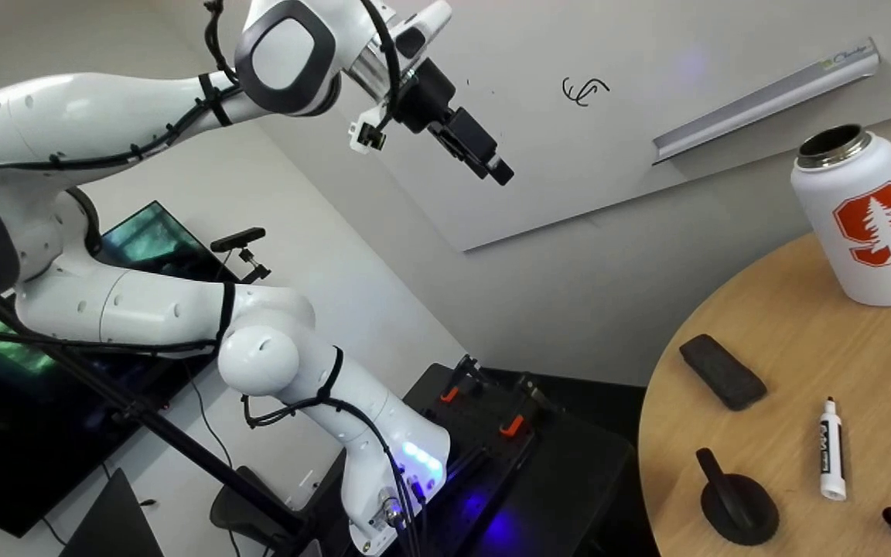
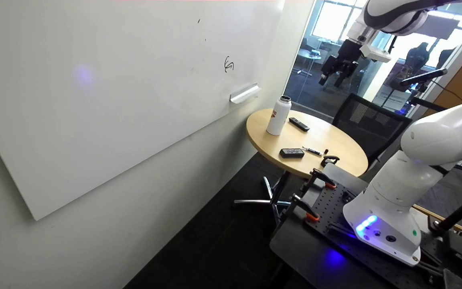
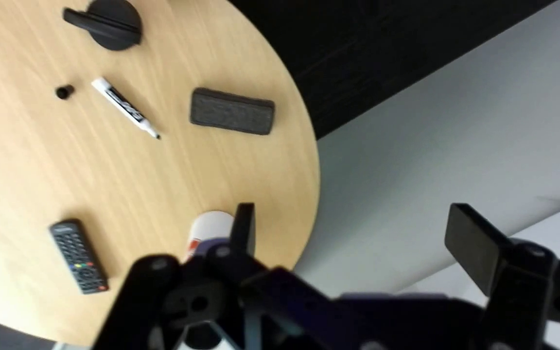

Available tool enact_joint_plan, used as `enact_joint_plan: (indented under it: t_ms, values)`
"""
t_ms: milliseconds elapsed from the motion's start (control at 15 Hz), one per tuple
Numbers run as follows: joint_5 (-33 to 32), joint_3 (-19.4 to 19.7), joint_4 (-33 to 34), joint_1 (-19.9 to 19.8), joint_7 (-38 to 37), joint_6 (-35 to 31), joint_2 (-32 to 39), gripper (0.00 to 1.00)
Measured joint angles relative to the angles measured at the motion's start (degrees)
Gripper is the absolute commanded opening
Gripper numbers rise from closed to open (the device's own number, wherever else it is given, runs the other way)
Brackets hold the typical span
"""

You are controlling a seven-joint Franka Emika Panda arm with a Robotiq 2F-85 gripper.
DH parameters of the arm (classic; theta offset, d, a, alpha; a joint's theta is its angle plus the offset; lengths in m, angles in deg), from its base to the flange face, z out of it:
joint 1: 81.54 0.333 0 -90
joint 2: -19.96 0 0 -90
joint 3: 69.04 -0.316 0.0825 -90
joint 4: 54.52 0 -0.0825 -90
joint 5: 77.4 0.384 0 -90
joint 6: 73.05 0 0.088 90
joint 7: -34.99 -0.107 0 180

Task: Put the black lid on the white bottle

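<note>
At far left of the wrist view, see a round wooden table (image 3: 22, 175), cut off by the frame edge. Toward upper left, spot a small black cylinder (image 3: 64, 92); at lower left, a black remote (image 3: 79, 257), too fine in its lettering to read. Find the black lid (image 3: 117, 31) at upper left, lying on the table with its handle toward the left, at the frame's top edge. Just below, pick out a white marker (image 3: 125, 106), printed on a black label but too blurred to read surely. At lower centre, glimpse part of the white bottle (image 3: 211, 224), mostly hidden behind a finger of the gripper (image 3: 350, 214). At upper centre, note a dark grey slab (image 3: 232, 113). Toward lower right, find the gripper spread wide, framing a grey wall (image 3: 382, 194) between its fingers.

In an exterior view, see the white arm (image 1: 97, 108) cut off at the left edge, in front of a screen (image 1: 28, 449); at top centre, the gripper (image 1: 500, 170), too side-on to judge its spread. Further right, see an unreadable black scribble (image 1: 586, 91) on the whiteboard (image 1: 538, 70), then a tray (image 1: 762, 104) with a blurred name at its end. At far right, see the bottle (image 1: 863, 282) upright on the table, open at the neck, bearing a red block S overlaid by a white tree.

In an exterior view, see only a red patch of that logo on the bottle (image 2: 281, 122), then the remote (image 2: 298, 124) near it, the gripper (image 2: 330, 83) visibly parted at upper right, and a black mesh chair (image 2: 369, 128) beside the table.
</note>
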Motion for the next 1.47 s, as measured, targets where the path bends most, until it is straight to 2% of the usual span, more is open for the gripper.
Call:
enact_joint_plan:
  t_ms: [133, 400, 667, 867, 1067, 1333, 1467]
  values:
    - [-1.4, 0.0, -0.5, -1.9, -1.6, 0.0, 0.0, 1.0]
    - [-1.4, -0.4, -0.5, -2.0, -3.2, -0.6, 0.1, 1.0]
    - [-5.2, -1.8, -1.3, -4.0, -15.3, -10.5, 4.9, 1.0]
    - [-9.2, -2.0, -3.1, -8.4, -23.1, -17.7, 9.5, 1.0]
    - [-13.3, -1.8, -5.3, -14.4, -30.2, -22.6, 13.4, 1.0]
    - [-13.5, 0.4, -7.3, -21.7, -34.3, -22.8, 16.1, 1.0]
    - [-13.5, 0.7, -7.4, -22.5, -33.6, -22.7, 16.3, 1.0]
